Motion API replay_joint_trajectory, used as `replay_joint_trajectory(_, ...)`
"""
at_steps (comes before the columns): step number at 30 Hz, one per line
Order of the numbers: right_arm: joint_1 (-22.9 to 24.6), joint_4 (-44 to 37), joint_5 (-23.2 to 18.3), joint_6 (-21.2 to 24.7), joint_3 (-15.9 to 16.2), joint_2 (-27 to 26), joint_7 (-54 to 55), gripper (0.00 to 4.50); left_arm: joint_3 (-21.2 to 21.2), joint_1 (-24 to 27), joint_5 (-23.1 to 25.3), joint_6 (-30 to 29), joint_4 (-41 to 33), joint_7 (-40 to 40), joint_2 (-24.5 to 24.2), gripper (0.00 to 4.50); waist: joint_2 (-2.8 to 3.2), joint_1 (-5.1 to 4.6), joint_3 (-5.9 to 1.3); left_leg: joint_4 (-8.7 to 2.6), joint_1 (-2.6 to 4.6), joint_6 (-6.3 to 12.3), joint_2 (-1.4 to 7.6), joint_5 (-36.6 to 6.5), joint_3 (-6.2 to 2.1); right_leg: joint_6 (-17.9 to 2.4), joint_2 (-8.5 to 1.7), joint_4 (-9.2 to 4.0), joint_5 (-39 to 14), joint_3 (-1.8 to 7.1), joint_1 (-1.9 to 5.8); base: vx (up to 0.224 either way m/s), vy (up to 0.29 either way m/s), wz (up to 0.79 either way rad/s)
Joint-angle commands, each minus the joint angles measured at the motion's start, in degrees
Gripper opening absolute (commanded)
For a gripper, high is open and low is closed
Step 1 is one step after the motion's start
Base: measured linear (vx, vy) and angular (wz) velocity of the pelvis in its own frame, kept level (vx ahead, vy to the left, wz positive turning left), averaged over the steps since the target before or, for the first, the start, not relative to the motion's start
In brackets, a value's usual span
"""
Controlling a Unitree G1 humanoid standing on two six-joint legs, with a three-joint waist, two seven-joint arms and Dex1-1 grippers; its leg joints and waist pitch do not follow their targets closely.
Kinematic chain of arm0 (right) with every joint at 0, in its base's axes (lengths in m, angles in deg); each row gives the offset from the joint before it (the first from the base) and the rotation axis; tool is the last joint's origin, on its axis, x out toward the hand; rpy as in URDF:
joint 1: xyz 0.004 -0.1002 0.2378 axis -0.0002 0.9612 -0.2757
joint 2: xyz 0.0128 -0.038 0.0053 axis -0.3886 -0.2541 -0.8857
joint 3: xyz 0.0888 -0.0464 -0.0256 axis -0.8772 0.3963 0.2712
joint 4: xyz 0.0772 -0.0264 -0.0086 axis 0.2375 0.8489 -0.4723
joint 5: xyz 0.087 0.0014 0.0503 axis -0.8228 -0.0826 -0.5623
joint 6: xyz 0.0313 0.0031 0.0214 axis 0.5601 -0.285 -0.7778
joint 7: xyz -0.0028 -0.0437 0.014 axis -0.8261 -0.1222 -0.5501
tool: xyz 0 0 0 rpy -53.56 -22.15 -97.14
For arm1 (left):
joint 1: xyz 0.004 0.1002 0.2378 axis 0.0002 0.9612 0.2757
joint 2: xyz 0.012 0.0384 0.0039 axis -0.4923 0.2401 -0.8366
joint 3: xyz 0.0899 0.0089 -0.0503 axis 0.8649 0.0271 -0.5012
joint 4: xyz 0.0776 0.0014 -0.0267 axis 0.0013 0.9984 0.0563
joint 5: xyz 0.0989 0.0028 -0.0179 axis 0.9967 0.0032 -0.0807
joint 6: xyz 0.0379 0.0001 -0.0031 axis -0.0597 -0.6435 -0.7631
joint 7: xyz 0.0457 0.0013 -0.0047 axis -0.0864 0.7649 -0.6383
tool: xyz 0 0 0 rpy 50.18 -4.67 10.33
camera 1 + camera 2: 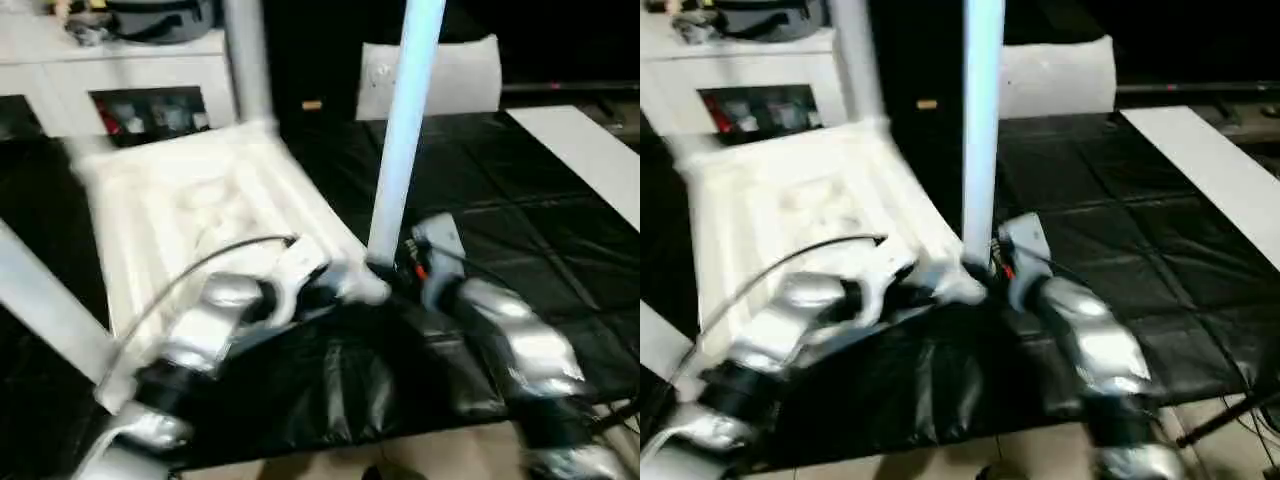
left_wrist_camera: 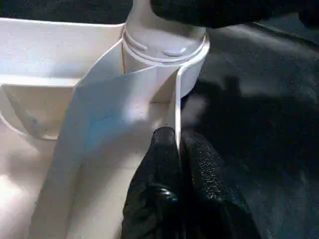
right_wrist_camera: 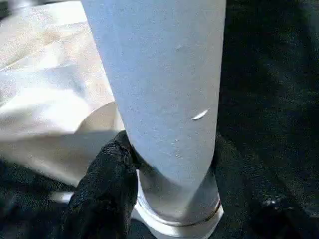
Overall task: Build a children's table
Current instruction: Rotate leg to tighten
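Well, upside down on the black cover [image 1: 520, 230]: the white plastic table top [image 1: 190, 210], ribbed underside facing up, lying toward the left side of the cover.

Furthest left, a long white slanting leg [image 1: 40, 300], sticking out from the top's left side. Whether properly in its socket, cannot tell.

Behind that, at the back, a white cabinet [image 1: 150, 65] with shelves.

Next, a far leg [image 1: 247, 60], standing up from the far corner of the top.

Then the left gripper [image 2: 177, 137], closed tight on the thin rim wall [image 2: 176, 99] of the table top, one black finger on each side, right beside the round corner socket [image 2: 192, 59].

Just to the right of that, a near leg [image 1: 405, 130], round and white, a little wider at the bottom, standing straight up in that socket.

Wrapped around the bottom of the near leg: the right gripper [image 3: 172, 164], holding it, one black finger [image 3: 107, 184] on each side, just above the socket's ring.

Furthest right, a flat white board [image 1: 590, 150] lying on the cover, well apart from the table.
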Motion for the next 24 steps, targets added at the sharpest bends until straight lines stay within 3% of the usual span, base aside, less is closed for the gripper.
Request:
replay_joint_trajectory(1, -1.0, 2.3, 0.8, 1.3, 5.2, -3.7, 1.1, 1.93, 1.4, -2.8, -2.8, 1.3, -2.2, -0.7, 5.4, 0.0, -0.16, 0.18, -3.51, -3.97, -0.79, 2.34, -1.47, -13.9, 0.98, -5.3, -1.22, -5.21, -26.8, 0.94, 3.46, 0.0, 0.0, 0.0)
replay_joint_trajectory(3, -0.9, 1.8, -0.1, 0.5, 3.9, -4.5, 1.7, 1.93, 1.1, -2.7, -2.8, 1.3, -2.5, -0.7, 5.6, 0.0, -0.07, 0.19, -3.59, -4.02, -0.9, 3.01, -1.3, -12.5, 1.08, -6.6, -1.34, -4.86, -23.0, 1.31, 3.61, 0.0, 0.0, 0.0)
replay_joint_trajectory(4, -0.5, 0.5, -1.7, -0.1, 2.9, -4.8, 0.9, 2.28, 1.4, -2.4, -2.6, 1.3, -3.0, 0.3, 4.9, 0.0, -0.05, 0.19, -3.69, -4.03, -0.94, 3.18, -1.26, -12.1, 1.05, -7.0, -1.37, -4.67, -22.0, 1.39, 3.73, 0.0, 0.0, 0.0)
replay_joint_trajectory(11, 3.9, -5.2, -4.8, -3.0, 2.5, -0.2, -7.5, 2.87, 2.8, -0.9, -3.3, 5.5, -4.3, 8.6, -2.2, 0.0, -0.01, 0.96, -3.94, -3.95, -0.93, 5.14, -0.94, -7.4, 1.29, -10.6, -1.54, -3.65, -13.2, 1.88, 4.22, 0.0, 0.0, 0.0)
replay_joint_trajectory(16, 6.6, -7.6, -6.1, -8.2, 3.1, 7.8, -18.9, 3.26, 3.9, 0.7, -4.4, 9.7, -5.4, 18.2, -8.4, 0.0, 0.18, 1.73, -3.69, -4.12, -0.54, 5.12, -0.59, -9.1, 1.37, -11.0, -1.62, -3.64, -14.1, 1.99, 3.96, 0.0, 0.0, 0.0)
replay_joint_trajectory(20, 8.1, -10.0, -8.6, -8.0, 4.7, 14.6, -29.8, 3.47, 6.3, 1.2, -3.9, 14.7, -5.1, 24.8, -12.6, 0.0, 0.2, 3.21, -3.44, -4.32, 0.32, 4.93, -0.24, -12.1, 1.53, -10.5, -1.59, -3.8, -16.7, 2.31, 3.49, 0.0, 0.0, 0.0)
replay_joint_trajectory(24, 7.7, -10.3, -11.2, -7.5, 5.7, 20.0, -39.8, 3.47, 8.1, 1.0, -5.2, 18.0, -4.6, 32.0, -15.8, 0.0, -0.02, 3.96, -3.42, -4.42, 0.2, 4.34, -0.13, -12.3, 1.52, -10.9, -1.73, -3.55, -16.4, 2.45, 3.52, 0.0, 0.0, 0.0)
